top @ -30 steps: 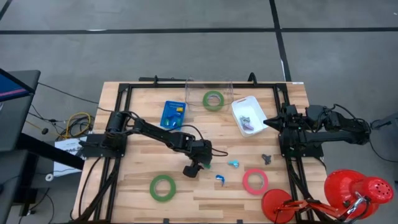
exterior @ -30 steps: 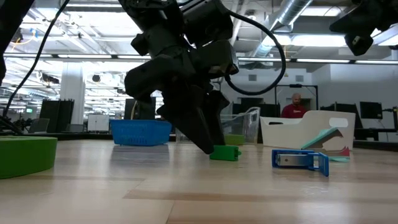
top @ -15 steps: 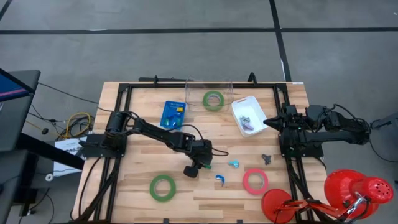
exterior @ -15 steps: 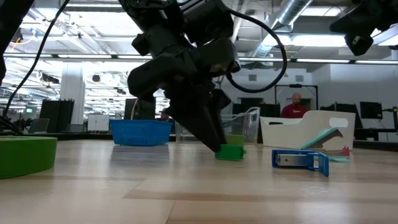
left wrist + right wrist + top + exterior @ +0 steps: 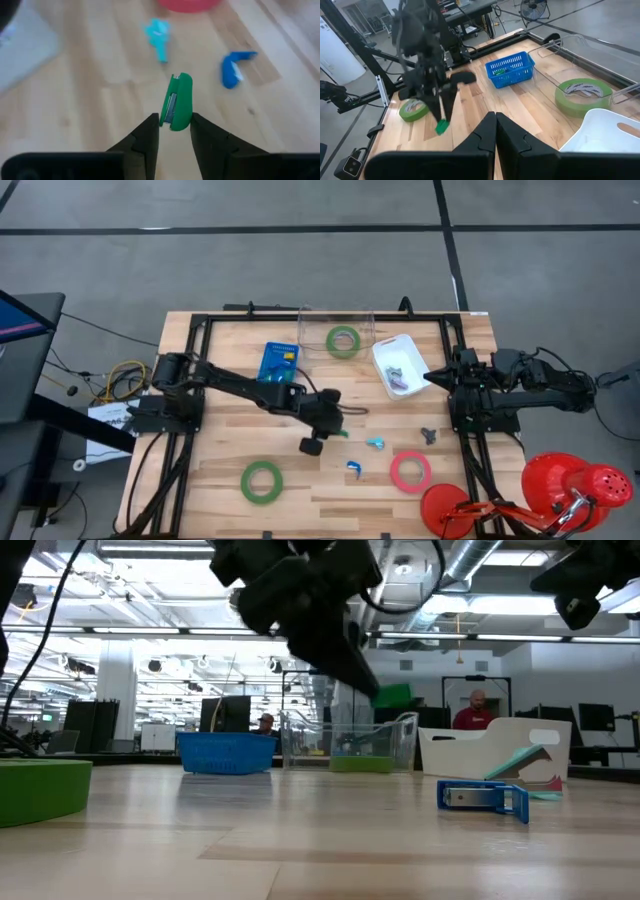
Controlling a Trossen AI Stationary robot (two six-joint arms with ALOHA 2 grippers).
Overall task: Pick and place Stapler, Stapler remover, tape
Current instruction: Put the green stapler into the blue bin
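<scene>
The left gripper (image 5: 171,131) holds a small green stapler (image 5: 177,102) between its fingers, lifted clear above the table (image 5: 230,420) near its centre. The right gripper (image 5: 495,131) waits at the right edge, fingers closed and empty.

A small green plastic stapler (image 5: 176,101) hangs lifted off the wooden tabletop (image 5: 220,450), while one pinkish-red (image 5: 410,471) and two green flat tape rolls (image 5: 261,481) (image 5: 343,340) lie well apart.

Blue basket (image 5: 277,363), white bin (image 5: 380,358)
</scene>
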